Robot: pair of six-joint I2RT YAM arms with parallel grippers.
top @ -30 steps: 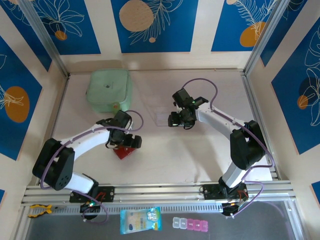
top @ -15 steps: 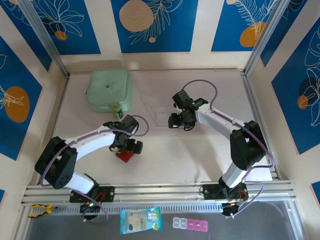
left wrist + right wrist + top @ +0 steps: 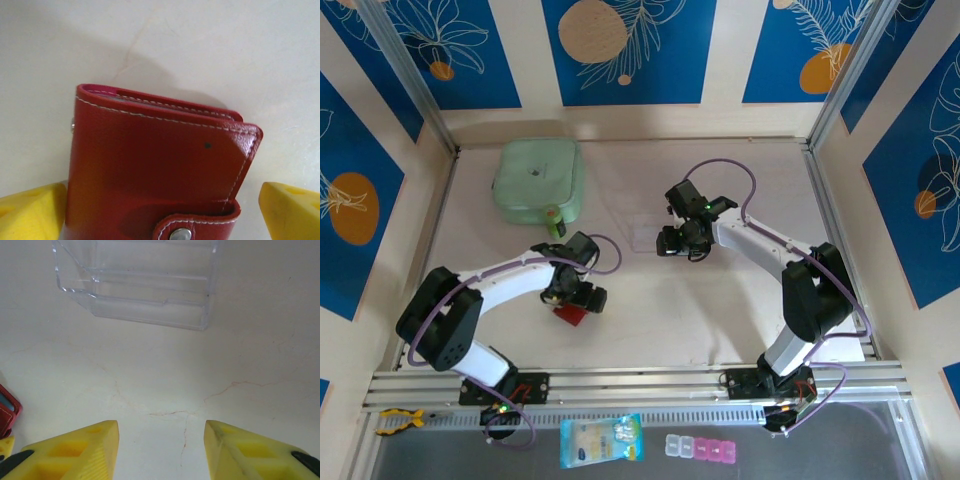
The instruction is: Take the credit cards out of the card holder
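A: Card holder (image 3: 570, 314), where?
B: On the counter (image 3: 720, 300), nearer the arm bases than the green pouch (image 3: 538, 180) and slightly right of it, well apart from it.

A: Orientation?
B: Lying flat and closed, red tab (image 3: 197, 227) snapped down over the end nearest the left wrist camera. The stitched end points away from that camera, with a pink sliver showing inside it. From above it sits skewed to the counter edge. Can't tell the long axis: cropped in the wrist view, mostly covered from above.

A: Left hand (image 3: 582, 298)?
B: Right over the holder, fingers wide apart, one on each side. One is just beside the holder's edge and I can't tell if it touches; the other stands clear. No grip.

A: Right hand (image 3: 161, 445)?
B: Right of the pouch, fingers apart over bare counter. The clear plastic box (image 3: 145, 285) lies just past the fingertips.

A: Counts?
B: One holder, one pouch, one clear box, two hands. The credit cards can't be counted because the holder is shut.
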